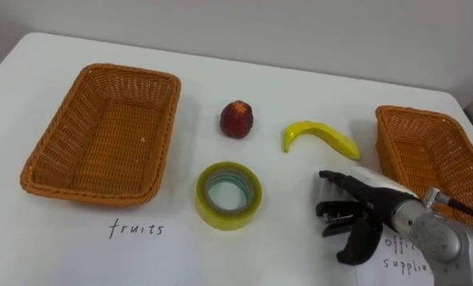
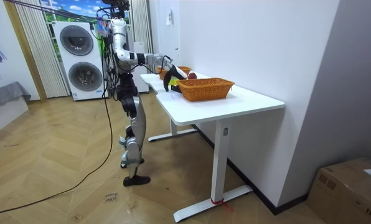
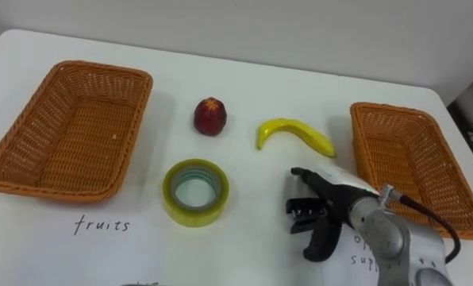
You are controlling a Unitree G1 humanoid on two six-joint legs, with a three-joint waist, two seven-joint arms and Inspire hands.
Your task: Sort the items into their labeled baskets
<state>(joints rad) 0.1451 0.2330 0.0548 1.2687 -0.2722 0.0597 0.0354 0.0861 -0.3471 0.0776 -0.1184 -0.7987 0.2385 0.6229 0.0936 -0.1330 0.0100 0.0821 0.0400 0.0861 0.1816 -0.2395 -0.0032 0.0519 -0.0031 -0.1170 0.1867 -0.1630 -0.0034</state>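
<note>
A red fruit (image 1: 237, 119) and a yellow banana (image 1: 320, 135) lie at the table's middle, with a roll of yellow tape (image 1: 228, 195) nearer me. A black stapler (image 1: 334, 216) lies to the right of the tape. My right hand (image 1: 379, 202) reaches in from the lower right and sits over the stapler. Its dark fingers (image 1: 336, 179) stretch left above the stapler and the thumb points down below it, open. An empty wicker basket (image 1: 101, 75) stands at the left above a "fruits" label (image 1: 136, 229). A second empty basket (image 1: 427, 151) stands at the right.
A handwritten office-supplies label (image 1: 403, 256) lies under my right wrist. The white table (image 2: 248, 102) stands against a white wall, and I stand at its long side. Washing machines (image 2: 79, 59) stand behind me on the wooden floor.
</note>
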